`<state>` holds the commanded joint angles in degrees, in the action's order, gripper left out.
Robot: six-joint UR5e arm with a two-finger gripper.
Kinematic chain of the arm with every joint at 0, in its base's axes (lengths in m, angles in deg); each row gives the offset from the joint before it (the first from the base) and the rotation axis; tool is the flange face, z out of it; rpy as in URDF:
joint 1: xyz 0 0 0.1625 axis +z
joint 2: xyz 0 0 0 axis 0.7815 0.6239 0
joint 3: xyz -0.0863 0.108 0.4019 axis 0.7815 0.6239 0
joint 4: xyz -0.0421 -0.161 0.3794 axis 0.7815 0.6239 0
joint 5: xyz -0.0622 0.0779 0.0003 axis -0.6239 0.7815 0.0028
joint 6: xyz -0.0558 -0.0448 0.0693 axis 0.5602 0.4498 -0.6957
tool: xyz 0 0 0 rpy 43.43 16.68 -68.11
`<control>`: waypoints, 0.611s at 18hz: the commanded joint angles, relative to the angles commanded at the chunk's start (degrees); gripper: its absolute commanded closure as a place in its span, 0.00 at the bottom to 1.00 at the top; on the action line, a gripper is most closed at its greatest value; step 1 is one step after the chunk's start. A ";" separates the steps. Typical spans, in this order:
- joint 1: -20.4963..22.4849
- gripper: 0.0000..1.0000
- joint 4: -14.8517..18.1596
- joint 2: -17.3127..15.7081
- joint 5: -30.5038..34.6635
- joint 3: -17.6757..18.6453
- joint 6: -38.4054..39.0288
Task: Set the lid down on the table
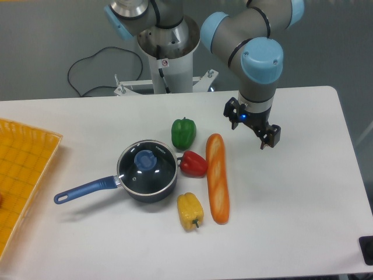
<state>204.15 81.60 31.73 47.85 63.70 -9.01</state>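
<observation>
Lid [146, 166] sits on the saucepan [145, 185], knob up, so it is not yet on the counter [303, 192]. Gripper [252, 129] hangs empty, fingers spread, beyond the bread [217, 178]; peppers crowd the pan.

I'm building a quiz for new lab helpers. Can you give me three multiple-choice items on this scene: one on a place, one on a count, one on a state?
1. Where is the lid?
A. on the saucepan
B. on the table
C. on the tray

2. How many peppers are there?
A. two
B. three
C. four

3. The end effector is:
A. gripping the lid
B. gripping the baguette
C. empty

Answers:
1 A: it covers the pan's mouth.
2 B: one green, one red, one yellow.
3 C: nothing sits between its fingers.
</observation>
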 joint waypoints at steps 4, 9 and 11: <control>-1.67 0.00 -0.18 0.00 -0.52 0.00 0.36; -4.74 0.00 -0.09 -2.02 0.00 1.58 1.59; -5.62 0.00 -0.09 -2.29 0.00 1.76 1.68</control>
<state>198.53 81.51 29.44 47.85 65.46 -7.33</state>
